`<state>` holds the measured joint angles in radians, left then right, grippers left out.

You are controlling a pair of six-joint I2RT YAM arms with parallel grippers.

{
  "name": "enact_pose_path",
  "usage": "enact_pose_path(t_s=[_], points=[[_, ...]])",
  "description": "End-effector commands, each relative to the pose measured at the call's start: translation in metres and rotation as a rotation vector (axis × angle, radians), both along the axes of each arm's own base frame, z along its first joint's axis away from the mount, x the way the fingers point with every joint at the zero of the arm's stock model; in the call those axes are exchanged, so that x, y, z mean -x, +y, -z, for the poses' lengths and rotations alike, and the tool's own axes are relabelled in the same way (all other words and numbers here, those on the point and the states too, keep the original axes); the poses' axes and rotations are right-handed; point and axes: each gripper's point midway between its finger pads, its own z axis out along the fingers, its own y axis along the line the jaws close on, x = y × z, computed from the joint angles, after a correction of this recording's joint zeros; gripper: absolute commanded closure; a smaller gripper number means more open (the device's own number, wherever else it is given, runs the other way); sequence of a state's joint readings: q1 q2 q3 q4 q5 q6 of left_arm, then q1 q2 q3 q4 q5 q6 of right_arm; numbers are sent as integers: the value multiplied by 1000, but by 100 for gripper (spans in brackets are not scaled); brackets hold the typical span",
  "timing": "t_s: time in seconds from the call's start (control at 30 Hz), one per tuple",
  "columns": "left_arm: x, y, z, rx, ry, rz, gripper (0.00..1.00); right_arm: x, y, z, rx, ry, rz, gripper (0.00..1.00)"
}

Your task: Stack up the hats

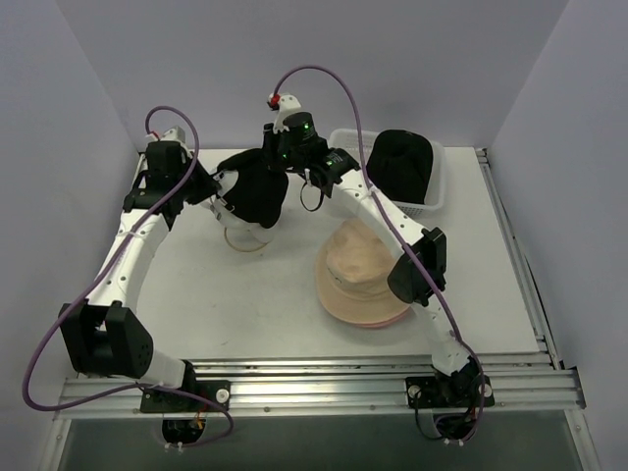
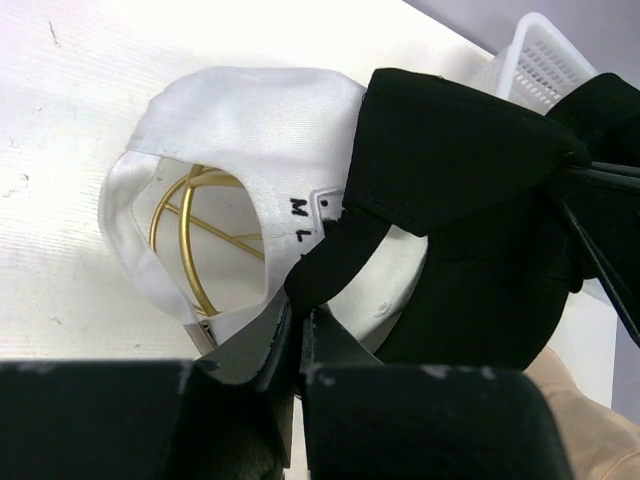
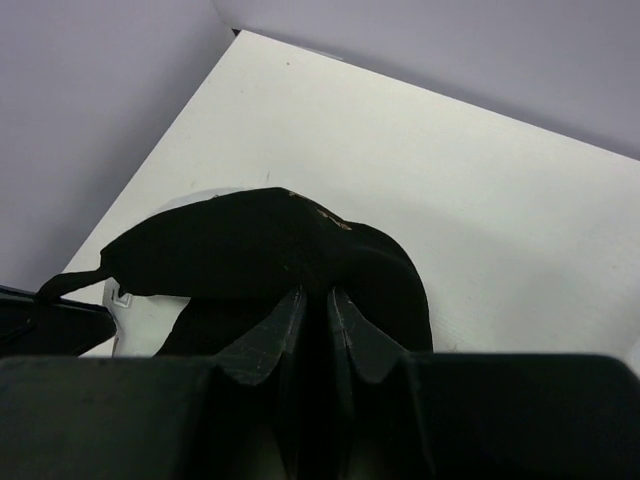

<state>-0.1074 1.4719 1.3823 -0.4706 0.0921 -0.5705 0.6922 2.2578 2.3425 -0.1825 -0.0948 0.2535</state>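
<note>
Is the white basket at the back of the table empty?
No, in the top view a black hat sits inside the white basket.

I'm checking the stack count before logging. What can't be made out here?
- Top view: the white cap sits mostly under the black cap; its crown is hidden.
- Top view: the right arm crosses the tan hat; beneath that hat only a pinkish brim edge shows.
- Right wrist view: the right gripper meets black fabric, dark on dark; whether it grips is unclear.
- Left wrist view: the gold frame shows only through the white cap's opening.
</note>
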Motion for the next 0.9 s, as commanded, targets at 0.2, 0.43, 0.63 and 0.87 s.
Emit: enact_pose_path(t_s=[0.2, 0.43, 0.63, 0.87], points=[[2, 27, -14, 5, -54, -79, 82, -16, 7, -18, -66, -92, -51, 75], [0, 28, -13, 1, -49, -78, 66, -14, 8, -14, -49, -91, -68, 68], [-2, 32, -27, -16, -77, -88, 58, -11, 8, -21, -59, -99, -80, 68], [-10, 33, -28, -30, -76, -82, 57, -7, 9, -18, -63, -80, -95, 68]])
